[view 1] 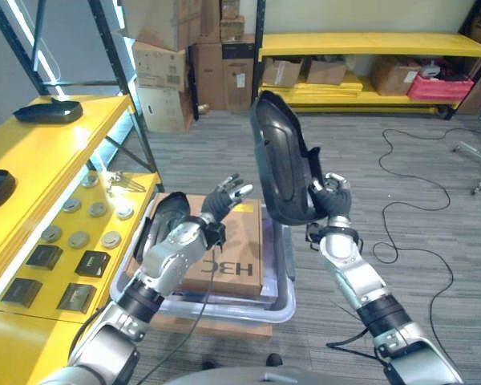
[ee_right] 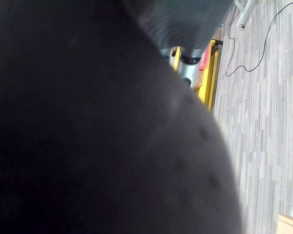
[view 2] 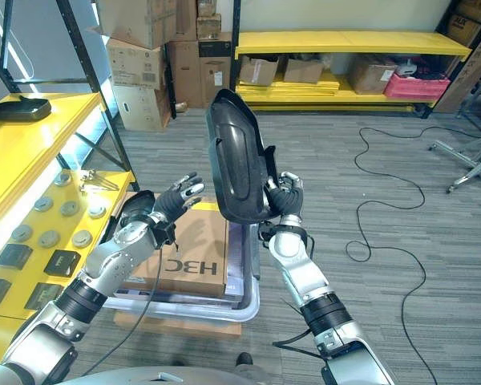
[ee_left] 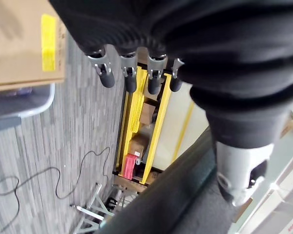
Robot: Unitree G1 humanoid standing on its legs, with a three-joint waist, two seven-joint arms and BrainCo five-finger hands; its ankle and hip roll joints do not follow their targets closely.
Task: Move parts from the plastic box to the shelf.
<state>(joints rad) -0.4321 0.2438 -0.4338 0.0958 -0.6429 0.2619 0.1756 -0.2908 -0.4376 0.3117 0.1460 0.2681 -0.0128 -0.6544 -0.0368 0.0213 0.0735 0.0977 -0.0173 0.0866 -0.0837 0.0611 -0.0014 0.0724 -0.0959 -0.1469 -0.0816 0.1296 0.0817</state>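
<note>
A long black moulded part (view 1: pixel 279 160) stands upright in the air over the right side of the clear plastic box (view 1: pixel 282 298). My right hand (view 1: pixel 330 197) is shut on its lower right edge, fingers curled round it. The same black part (ee_right: pixel 97 126) covers most of the right wrist view. My left hand (view 1: pixel 226 200) hovers open above the box to the left of the part, fingers spread and apart from it; its fingers (ee_left: pixel 129 78) are straight with nothing in them. Another black part (view 1: pixel 162 216) lies in the box under my left forearm.
A brown cardboard box (view 1: pixel 234 253) sits inside the plastic box. The yellow shelf (view 1: pixel 40 160) on the left carries round metal discs (view 1: pixel 78 239), dark square parts (view 1: pixel 91 263) and a black tray (view 1: pixel 48 111). Stacked cartons (view 1: pixel 164 72) and a far yellow rack (view 1: pixel 369 44) stand behind.
</note>
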